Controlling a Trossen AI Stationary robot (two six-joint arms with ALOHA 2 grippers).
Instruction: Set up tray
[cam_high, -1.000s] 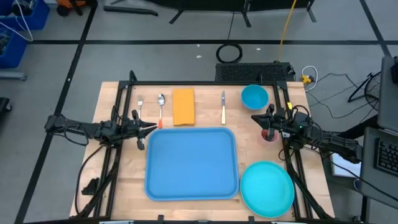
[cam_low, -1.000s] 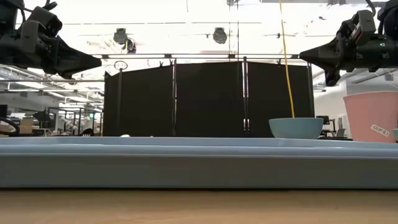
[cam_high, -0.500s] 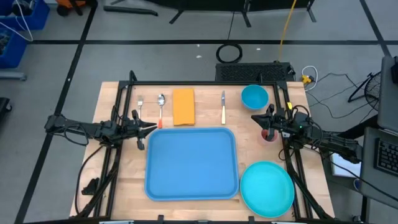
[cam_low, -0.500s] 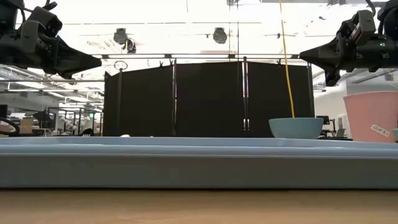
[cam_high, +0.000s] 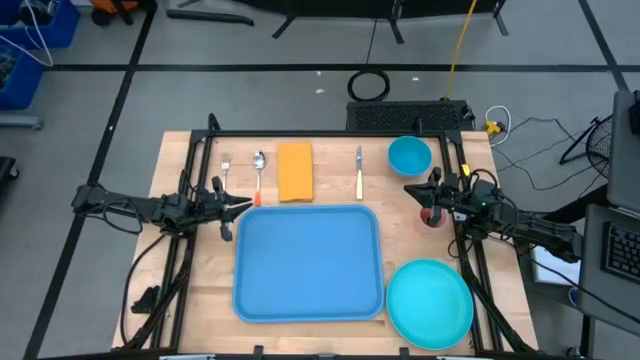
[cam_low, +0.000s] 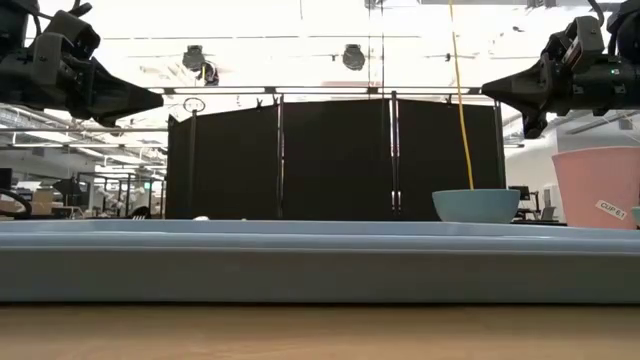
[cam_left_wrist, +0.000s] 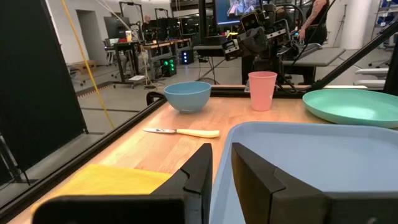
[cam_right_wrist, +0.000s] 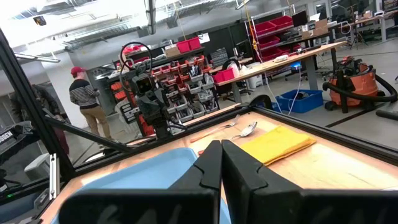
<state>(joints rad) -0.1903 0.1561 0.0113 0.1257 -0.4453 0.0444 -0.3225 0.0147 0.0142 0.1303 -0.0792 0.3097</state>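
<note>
The blue tray (cam_high: 308, 262) lies flat in the middle of the wooden table, with nothing on it. My left gripper (cam_high: 250, 203) hovers level above the table by the tray's far left corner. In the left wrist view its fingers (cam_left_wrist: 221, 163) stand a narrow gap apart with nothing between them. My right gripper (cam_high: 407, 187) hovers level off the tray's far right corner, beside the pink cup (cam_high: 432, 216). Its fingertips (cam_right_wrist: 221, 152) meet, holding nothing.
Along the far edge lie a fork (cam_high: 227, 170), a spoon (cam_high: 259, 172), a yellow napkin (cam_high: 295, 171), a knife (cam_high: 359, 172) and a blue bowl (cam_high: 409, 155). A turquoise plate (cam_high: 430, 302) sits at the near right. A black frame rail borders the table.
</note>
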